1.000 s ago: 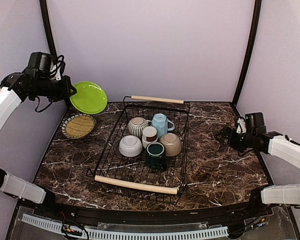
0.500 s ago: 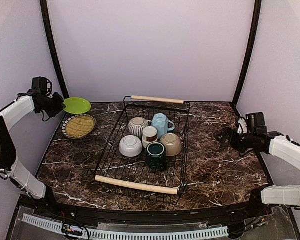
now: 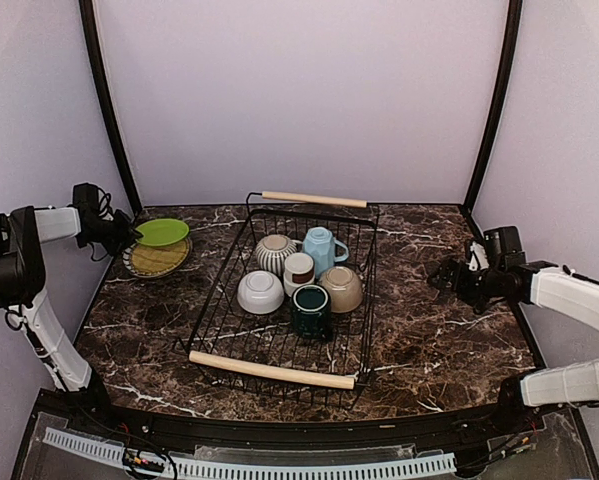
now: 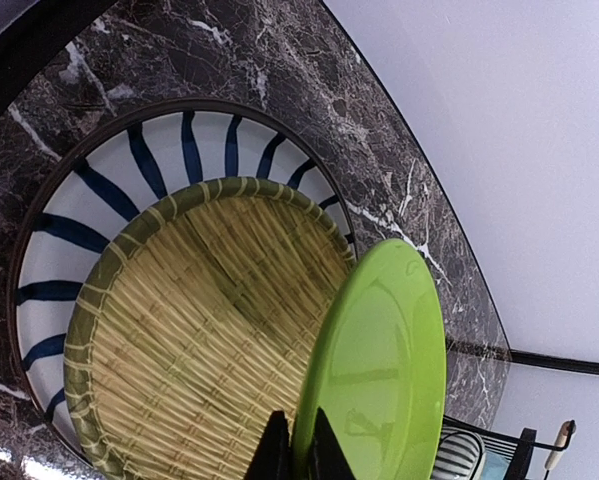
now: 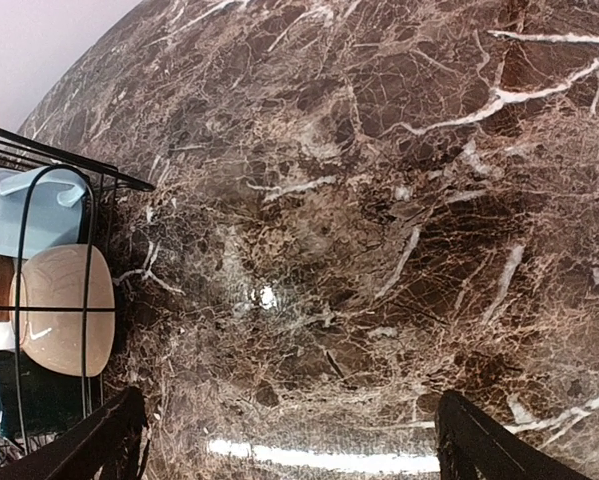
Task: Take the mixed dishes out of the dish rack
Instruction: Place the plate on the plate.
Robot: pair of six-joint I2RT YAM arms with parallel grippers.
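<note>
My left gripper [image 3: 129, 236] [image 4: 301, 450] is shut on the rim of a bright green plate [image 3: 162, 232] [image 4: 379, 370]. It holds the plate tilted just above an olive woven-look plate [image 4: 199, 330], which lies on a white plate with blue stripes [image 4: 69, 230] at the table's left rear. The black wire dish rack [image 3: 271, 370] stands mid-table. In it are a grey-striped mug [image 3: 275, 252], a light-blue mug [image 3: 322, 247], a white-brown cup [image 3: 299, 268], a white bowl [image 3: 260, 292], a beige bowl [image 3: 341, 288] and a dark-teal mug [image 3: 311, 310]. My right gripper [image 3: 447, 272] [image 5: 289, 440] hangs open over bare marble right of the rack.
The rack's right wire wall [image 5: 79, 190] shows at the left edge of the right wrist view. The purple back wall and black corner posts [image 3: 107, 110] stand close behind the plate stack.
My left arm has swung down and leftward, bringing the green plate from high and upright to low over the olive plate. The right arm has barely shifted.
</note>
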